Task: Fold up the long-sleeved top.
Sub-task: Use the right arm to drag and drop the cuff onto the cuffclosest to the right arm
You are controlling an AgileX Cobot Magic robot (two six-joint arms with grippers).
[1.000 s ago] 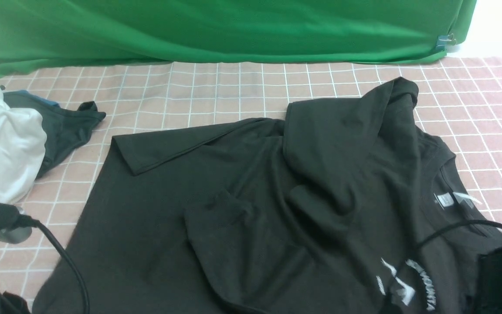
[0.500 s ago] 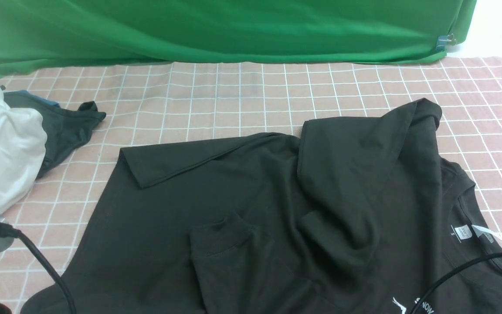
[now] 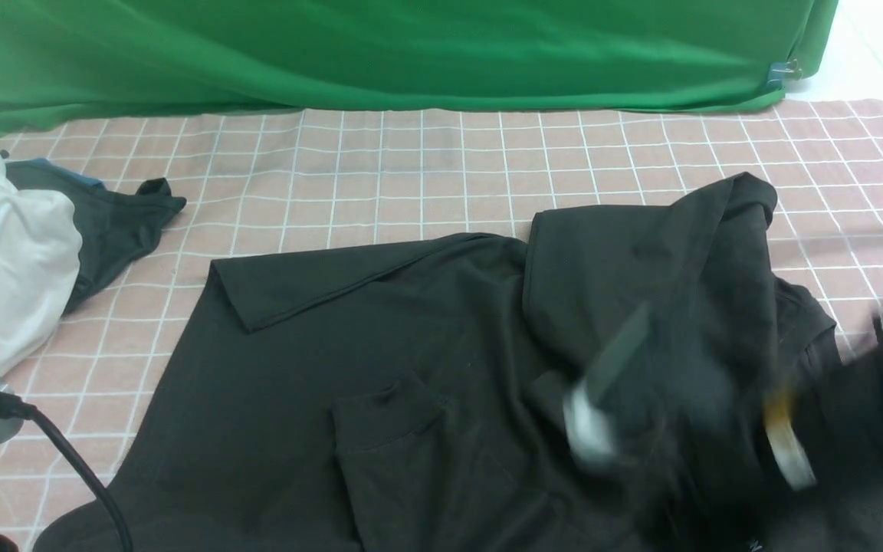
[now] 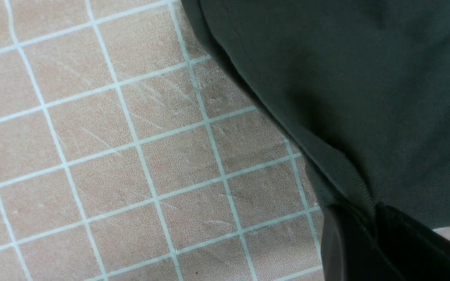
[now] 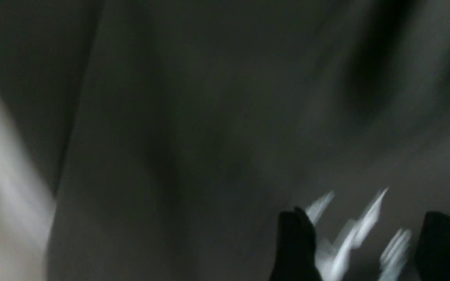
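The black long-sleeved top (image 3: 426,345) lies spread and rumpled on the checked cloth, with one sleeve folded over its middle and a cuff (image 3: 388,418) showing. In the left wrist view my left gripper (image 4: 373,222) is shut on the top's edge (image 4: 346,117) and pinches a fold of it well above the cloth. My right gripper (image 5: 365,246) is open over the top's white print (image 5: 350,234), its fingers wide apart. In the front view the right arm (image 3: 871,399) is a motion blur over the neck area, and it hides the neck label.
A white garment (image 3: 4,253) and a smaller dark cloth with a blue edge (image 3: 112,222) lie at the far left. A green backdrop (image 3: 380,54) hangs along the back. The left arm's cable (image 3: 73,468) curves at the near left. Pink checked tablecloth (image 3: 411,169) covers the table.
The top first slid nearer and to the right, then stayed still. My right arm has swung up fast into view over the neck area. The left arm moved only slightly.
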